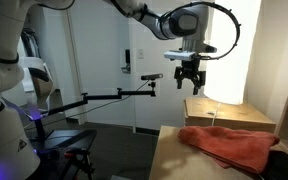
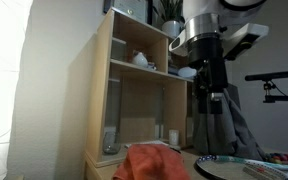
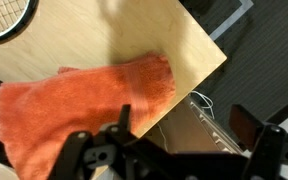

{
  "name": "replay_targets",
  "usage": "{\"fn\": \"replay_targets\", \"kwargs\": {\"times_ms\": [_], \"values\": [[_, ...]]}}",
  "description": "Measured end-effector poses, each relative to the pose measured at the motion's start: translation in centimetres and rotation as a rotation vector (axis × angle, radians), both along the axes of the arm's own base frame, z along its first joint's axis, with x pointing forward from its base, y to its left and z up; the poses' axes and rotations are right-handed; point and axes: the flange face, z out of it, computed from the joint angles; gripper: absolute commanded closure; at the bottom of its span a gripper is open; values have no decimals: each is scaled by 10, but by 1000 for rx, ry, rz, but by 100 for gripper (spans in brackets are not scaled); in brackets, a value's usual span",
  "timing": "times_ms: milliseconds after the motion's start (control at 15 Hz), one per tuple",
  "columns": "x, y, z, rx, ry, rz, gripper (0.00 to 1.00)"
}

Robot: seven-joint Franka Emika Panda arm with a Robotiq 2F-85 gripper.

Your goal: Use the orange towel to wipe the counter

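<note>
The orange towel (image 1: 229,145) lies rumpled on the pale tan counter (image 1: 169,158). It also shows in an exterior view (image 2: 154,162) and in the wrist view (image 3: 79,100), where it lies near the counter's (image 3: 104,40) corner. My gripper (image 1: 189,78) hangs in the air well above the counter, up and to the left of the towel, touching nothing. In the wrist view its two fingers (image 3: 184,125) stand wide apart with nothing between them. It also shows in an exterior view (image 2: 216,102).
A light wooden box (image 1: 229,112) stands behind the towel, with a white cord on it (image 3: 199,105). A tall wooden shelf (image 2: 134,80) stands on the counter. A dark-framed tennis racket (image 2: 229,168) lies near the towel. A camera arm (image 1: 114,95) reaches in.
</note>
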Motion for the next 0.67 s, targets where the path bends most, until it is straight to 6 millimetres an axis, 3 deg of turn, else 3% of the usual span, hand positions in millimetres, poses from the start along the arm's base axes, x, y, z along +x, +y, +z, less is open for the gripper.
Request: {"fn": "replay_targets", "kwargs": {"times_ms": [267, 667], "values": [[17, -7, -9, -11, -20, -143, 0], [36, -23, -40, -47, -13, -276, 0]]}}
